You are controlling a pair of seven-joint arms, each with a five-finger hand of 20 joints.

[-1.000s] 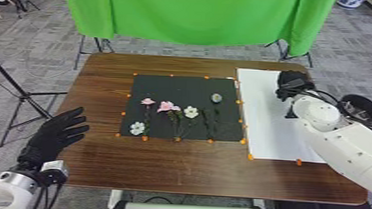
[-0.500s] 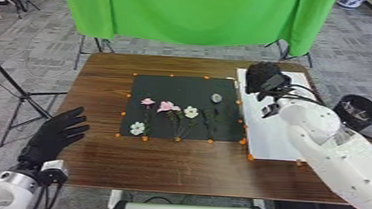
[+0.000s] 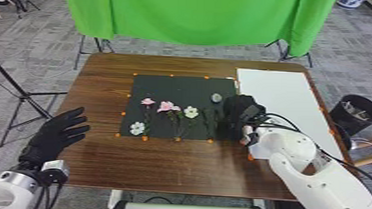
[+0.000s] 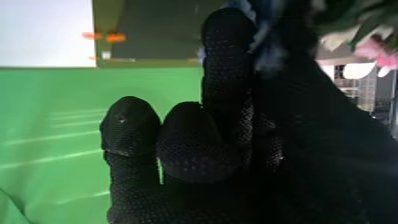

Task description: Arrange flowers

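Right hand [image 3: 239,112]: over black mat's right edge, thumb and fingers closed on pale bluish flower [image 4: 269,56]; pinch grip presumably keeps petals uncrushed, placement near that edge likely. Pink flowers [image 3: 168,106] and white flower [image 3: 191,112]: between mat's [image 3: 170,84] left and right edges, spaced apart, likely for separate display. Left hand [image 3: 49,140]: open, at table's [image 3: 163,166] left edge, presumably clear of work.
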